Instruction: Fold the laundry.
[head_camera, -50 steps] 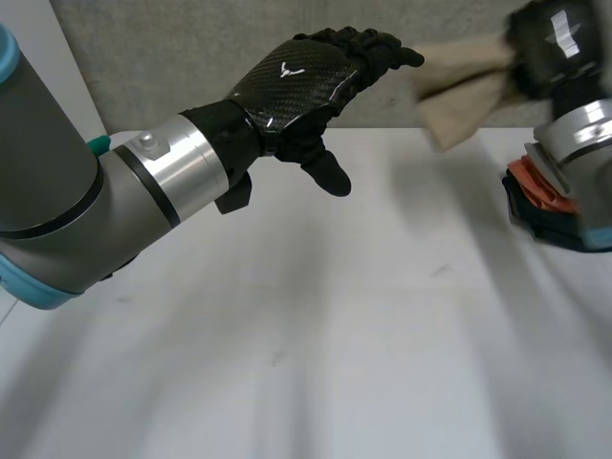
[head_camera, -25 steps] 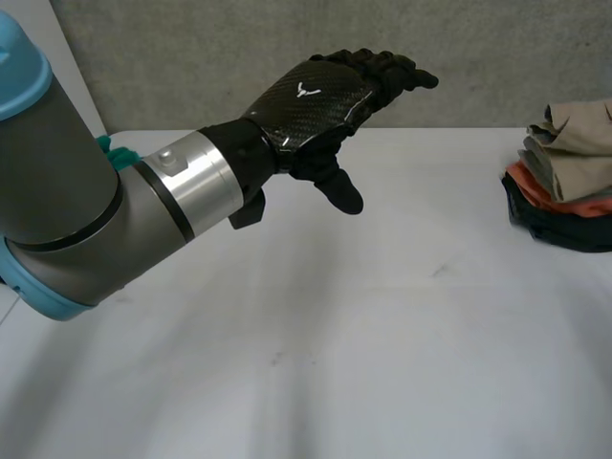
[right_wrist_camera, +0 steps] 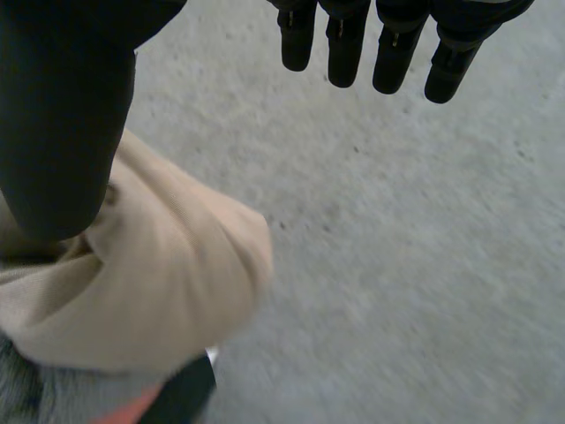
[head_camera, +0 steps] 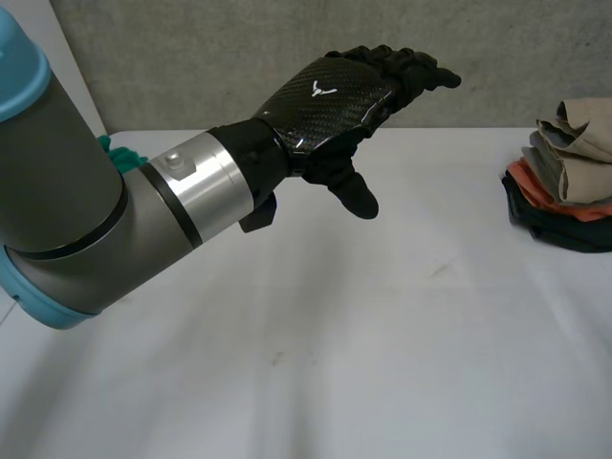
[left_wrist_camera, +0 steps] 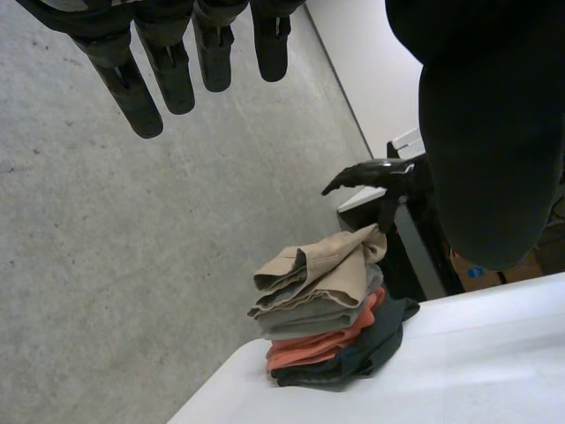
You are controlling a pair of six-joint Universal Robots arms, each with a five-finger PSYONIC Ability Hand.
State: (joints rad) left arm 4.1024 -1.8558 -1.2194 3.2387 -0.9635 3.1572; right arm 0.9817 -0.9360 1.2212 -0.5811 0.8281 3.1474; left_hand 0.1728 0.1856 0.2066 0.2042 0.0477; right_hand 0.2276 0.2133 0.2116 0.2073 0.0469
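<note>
Rough grey wall (head_camera: 191, 48) is standing behind the white table (head_camera: 335, 363), which is stretching across most of the head view. The robot's left arm (head_camera: 86, 220), grey with a light-blue cap, is reaching in over the table from the left. It is holding the left hand (head_camera: 330, 96) up above the far half, back turned to the camera, with the thumb hanging down. In its own wrist view that hand's fingers (left_wrist_camera: 172, 79) are pointing straight out and gripping nothing.

At the table's far right edge the pile of folded laundry (head_camera: 564, 182) is sitting. A dark piece (head_camera: 555, 229) is lying at the bottom, an orange piece (head_camera: 545, 191) is resting on it, and a grey piece (head_camera: 550, 163) is lying above that. A beige garment (head_camera: 579, 134) is lying loosely folded on top.

The right hand (right_wrist_camera: 62, 115) is hovering by that beige garment, its fingers straight, its thumb spread wide, clasping nothing. The left wrist view is showing this hand beyond the pile, fingers extended and apart from the cloth.
</note>
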